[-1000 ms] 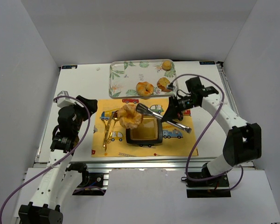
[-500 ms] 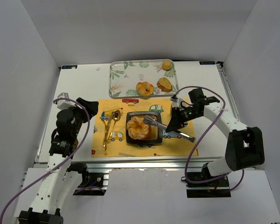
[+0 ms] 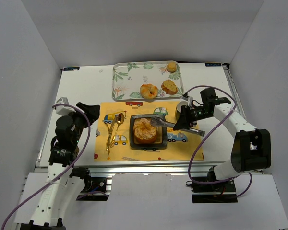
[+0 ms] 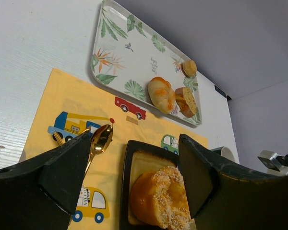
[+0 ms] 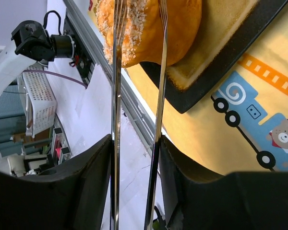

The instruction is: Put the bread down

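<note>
Bread [image 3: 145,130]: lying in the black dish [image 3: 133,142] mid-mat, with a tray [image 3: 119,85] of other pastries at 12 o'clock; placing looks all but done. Right claw [image 3: 182,122], at the dish's 3 o'clock, clamps tongs [image 3: 165,123] whose tips straddle the bread; release and withdrawal remain. Left claw [image 4: 134,148]: spread wide, empty.

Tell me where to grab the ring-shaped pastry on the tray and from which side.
Probably best to grip the ring pastry from above, across its outer rim at the near and far sides: it lies flat on the tray, and the slice-like piece sits close on its right.
</note>
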Robot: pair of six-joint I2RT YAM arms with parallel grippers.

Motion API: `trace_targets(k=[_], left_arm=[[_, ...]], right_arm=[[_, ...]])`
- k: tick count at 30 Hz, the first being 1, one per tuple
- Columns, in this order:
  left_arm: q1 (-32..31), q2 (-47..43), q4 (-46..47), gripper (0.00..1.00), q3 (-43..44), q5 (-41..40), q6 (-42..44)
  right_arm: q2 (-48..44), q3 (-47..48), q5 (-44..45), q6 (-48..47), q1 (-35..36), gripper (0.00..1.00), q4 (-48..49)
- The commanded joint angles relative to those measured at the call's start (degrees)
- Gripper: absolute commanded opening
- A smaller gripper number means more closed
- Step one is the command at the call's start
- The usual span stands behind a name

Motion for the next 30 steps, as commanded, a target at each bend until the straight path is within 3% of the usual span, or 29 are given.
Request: trace_targets(k=[1,13,16,17,19,20,21,22,23,28,30], left_arm=[[0.1,0.4,-0.3,0.83,0.0,0.3,0.0],[0.0,2.4,2.2,0.83,-0.1,1.4,0.1],[0.1,3.0,3.3,0.81,-0.3,2.0,0.2],[0.1,3.4,4.0,0.78,-0.6,4.0,0.1],[0.1,4.3,7.1,0.49,-1.7,6.9,-0.4],[0.0,4.9,8.4,0.36,-2.0,8.5,-0.8],[0.0,6.5,10.8,0.21,-2.5,11.7,-1.1],[0.0,7.4,11.8,0.0,-3.2,13.1,-1.9],[0.0,8.2,13.3,0.0,-3.4,14.4,-2.2],[-6.1,14.2,13.4,0.01,-3.4,17.3,0.5],[-10.0,17.4,11.3,0.16,-2.0,14.1,3.5]], right_arm=[[-0.9,2.6,-2.1,-0.5,-1.1,0.48,0.9],[-3.1,4.3,-1.3,-5.1,-4.0,0.48,-2.8],[-4.8,6.5,-1.6,-7.0,-4.0,0.41,-3.6],[-5.2,7.6,-1.9,-7.3,-4.0,0.28,-3.7],[-6.7,10.2,-1.3,-7.6,-4.0,0.15,-2.3],[-7.3,12.8,-0.5,-7.3,-4.3,0.04,-1.1],[-7.9,13.5,0.7,-6.6,-4.7,0.0,0.9],[-9.2,13.7,3.0,-5.3,-6.3,0.0,6.3],[-9.9,13.0,4.9,-3.7,-7.3,0.0,8.8],[-18.1,0.1,36.2,2.9,-12.0,0.0,33.9],[-18.9,-9.0,48.7,2.8,-12.5,0.0,48.4]])
